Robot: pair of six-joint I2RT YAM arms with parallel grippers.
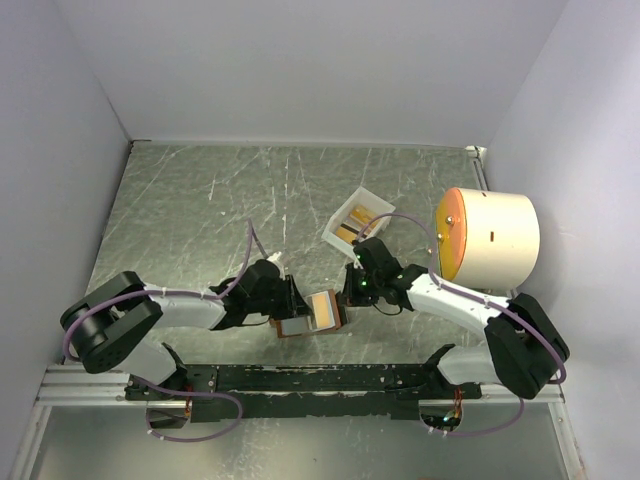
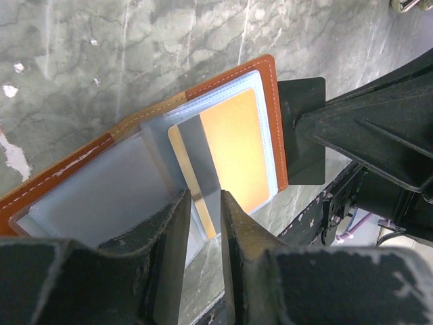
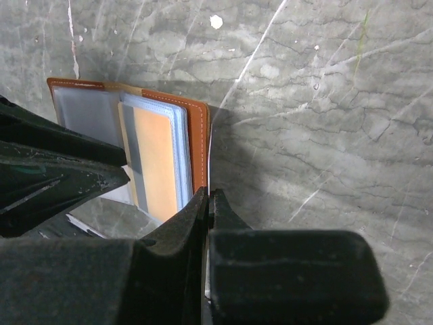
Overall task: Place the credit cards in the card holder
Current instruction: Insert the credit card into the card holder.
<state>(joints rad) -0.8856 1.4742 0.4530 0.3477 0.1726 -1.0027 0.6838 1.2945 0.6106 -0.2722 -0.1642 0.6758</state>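
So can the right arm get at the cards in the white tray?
Probably yes: the white tray lies just beyond the right gripper, nothing between. But it is shut on a black card, so it must let go first.

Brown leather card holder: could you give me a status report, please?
Right gripper pinching black card at edge of brown leather card holder. Left gripper part open at flat orange card, partly inside clear pocket. Yellow cards in white tray.

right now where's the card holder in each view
top external: card holder low in the picture, just left of middle.
left wrist: lying open across centre and left.
right wrist: upper left.
shared landmark: the orange card in its clear pocket.
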